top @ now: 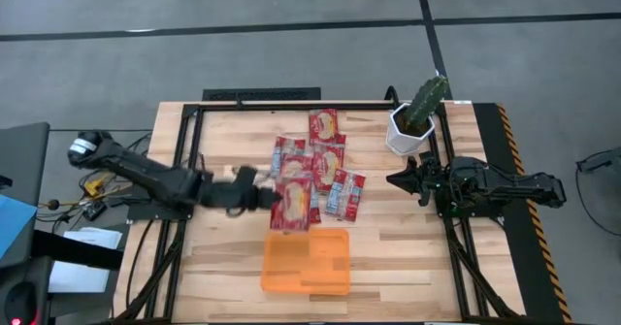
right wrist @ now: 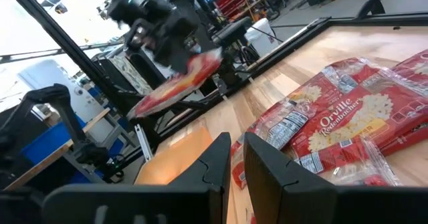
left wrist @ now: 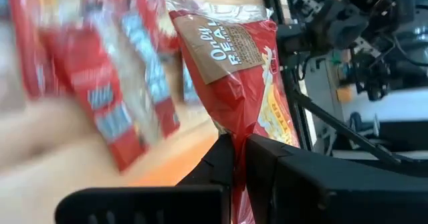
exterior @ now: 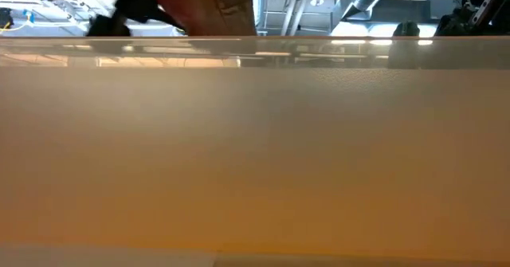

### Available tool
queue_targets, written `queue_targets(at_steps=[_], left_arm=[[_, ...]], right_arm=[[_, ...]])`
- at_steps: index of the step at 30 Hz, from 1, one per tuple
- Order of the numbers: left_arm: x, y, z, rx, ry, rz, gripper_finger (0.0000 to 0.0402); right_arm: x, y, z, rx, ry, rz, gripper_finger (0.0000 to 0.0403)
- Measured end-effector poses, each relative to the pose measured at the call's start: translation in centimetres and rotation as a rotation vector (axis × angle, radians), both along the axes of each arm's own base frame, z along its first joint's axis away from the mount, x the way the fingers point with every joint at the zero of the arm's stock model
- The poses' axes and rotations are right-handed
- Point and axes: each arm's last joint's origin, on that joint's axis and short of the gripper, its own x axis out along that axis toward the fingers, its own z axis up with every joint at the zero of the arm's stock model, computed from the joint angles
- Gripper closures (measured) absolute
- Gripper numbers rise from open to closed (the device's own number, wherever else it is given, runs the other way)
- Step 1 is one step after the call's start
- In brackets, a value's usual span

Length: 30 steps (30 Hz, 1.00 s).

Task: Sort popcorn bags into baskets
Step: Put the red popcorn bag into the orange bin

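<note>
High view: I see my left gripper (top: 273, 200) out over the middle of the table (top: 408, 252), clamped on one popcorn bag (top: 294, 205) that sits just above the far edge of the orange basket (top: 307, 263). The other popcorn bags (top: 326, 160) lie clustered on the wood beyond it. My right gripper (top: 396, 179) waits at the right side, beside the white pot with cactus (top: 415, 119).

Low view: The basket wall (exterior: 255, 163) fills nearly all I get; the held bag (exterior: 207, 8) hangs above its rim.

Left wrist view: My fingers (left wrist: 231, 160) are pinched tight on the red bag's (left wrist: 244, 77) lower edge.

Right wrist view: My right fingers (right wrist: 267, 164) stand only narrowly apart, holding nothing. Loose bags (right wrist: 341, 120) lie ahead, and the left arm holds its bag (right wrist: 177, 83) in the air.
</note>
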Motion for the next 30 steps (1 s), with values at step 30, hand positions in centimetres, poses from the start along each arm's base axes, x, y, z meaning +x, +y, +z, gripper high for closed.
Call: queue_targets(at_steps=[30], left_arm=[[10.5, -8.9, -4.3, -0.080, 0.298, -0.111, 0.0400]], right_arm=[[0.0, 0.0, -0.2, -0.009, 0.028, -0.017, 0.0335]])
